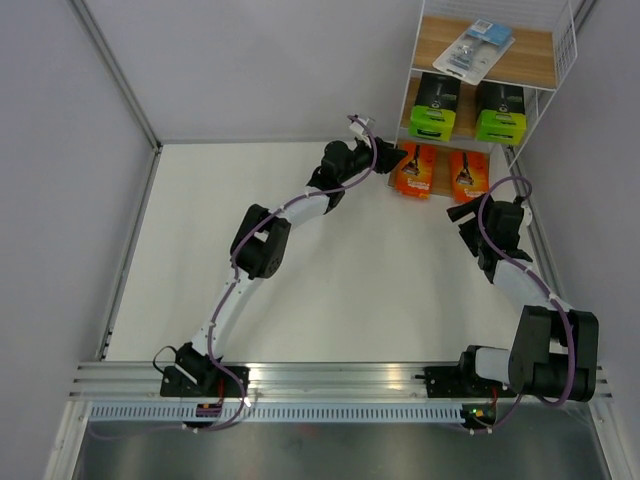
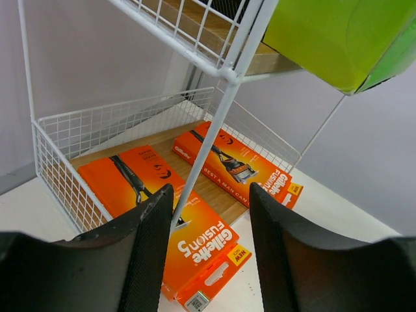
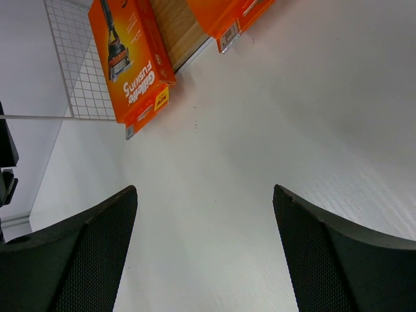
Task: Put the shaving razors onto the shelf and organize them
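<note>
The shelf (image 1: 557,50) stands at the back right. A clear blister razor pack (image 1: 478,48) lies on its top board. Two black boxes with lime-green ends (image 1: 434,108) (image 1: 498,112) sit on the middle board. Two orange razor cards (image 1: 417,170) (image 1: 468,173) lie on the bottom board, their front ends poking out over the table. My left gripper (image 1: 388,160) hovers just left of the left orange card (image 2: 162,201), open, jaws about half apart with nothing between them. A white shelf post (image 2: 214,130) stands ahead of it. My right gripper (image 1: 462,213) is wide open above the table, in front of the shelf.
The white table (image 1: 330,290) is walled by grey panels at the left and back. The shelf's wire side mesh (image 2: 55,175) stands close to my left fingers (image 2: 146,253). In the right wrist view the two orange cards (image 3: 130,58) (image 3: 231,16) lie beyond my open right gripper (image 3: 205,260).
</note>
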You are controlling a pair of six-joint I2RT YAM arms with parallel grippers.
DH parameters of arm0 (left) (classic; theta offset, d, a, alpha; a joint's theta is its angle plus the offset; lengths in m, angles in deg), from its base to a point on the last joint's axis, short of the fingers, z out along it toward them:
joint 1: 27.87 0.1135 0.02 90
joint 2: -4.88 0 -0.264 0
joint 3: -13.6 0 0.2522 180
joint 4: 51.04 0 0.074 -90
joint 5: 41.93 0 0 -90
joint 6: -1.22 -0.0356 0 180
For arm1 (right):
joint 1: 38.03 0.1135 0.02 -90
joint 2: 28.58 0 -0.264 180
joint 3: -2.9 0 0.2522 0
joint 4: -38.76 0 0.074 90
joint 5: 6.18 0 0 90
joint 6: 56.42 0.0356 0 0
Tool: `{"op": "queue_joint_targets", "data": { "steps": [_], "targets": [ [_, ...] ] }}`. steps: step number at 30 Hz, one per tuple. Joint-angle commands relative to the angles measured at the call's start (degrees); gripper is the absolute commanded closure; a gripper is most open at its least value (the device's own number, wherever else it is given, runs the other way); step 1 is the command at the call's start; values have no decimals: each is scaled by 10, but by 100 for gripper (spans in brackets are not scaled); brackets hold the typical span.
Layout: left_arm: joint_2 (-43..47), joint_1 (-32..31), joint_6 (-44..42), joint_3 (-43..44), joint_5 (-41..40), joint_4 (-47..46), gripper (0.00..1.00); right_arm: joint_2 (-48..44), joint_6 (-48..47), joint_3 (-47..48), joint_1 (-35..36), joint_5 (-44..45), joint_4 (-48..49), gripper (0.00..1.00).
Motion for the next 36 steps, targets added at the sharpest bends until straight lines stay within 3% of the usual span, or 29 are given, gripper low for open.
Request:
{"op": "queue_joint_targets", "data": {
  "steps": [1,5,11,17,36],
  "targets": [
    [-3,-12,-26,25,28,-27,47,-12,-4,9,-8,25,-10,10],
    [-6,-28,-39,38,23,-23,58,-8,-14,17,-9,61,-55,10],
    [0,-45,-36,35,42,-17,62,-7,-11,11,-10,63,-57,10],
    [16,-65,-39,10,53,-17,63,-20,-8,4,-10,70,-60,9],
    [88,-85,-55,-97,-12,-26,60,-52,-18,-18,-11,72,-91,8]
  ]
}}
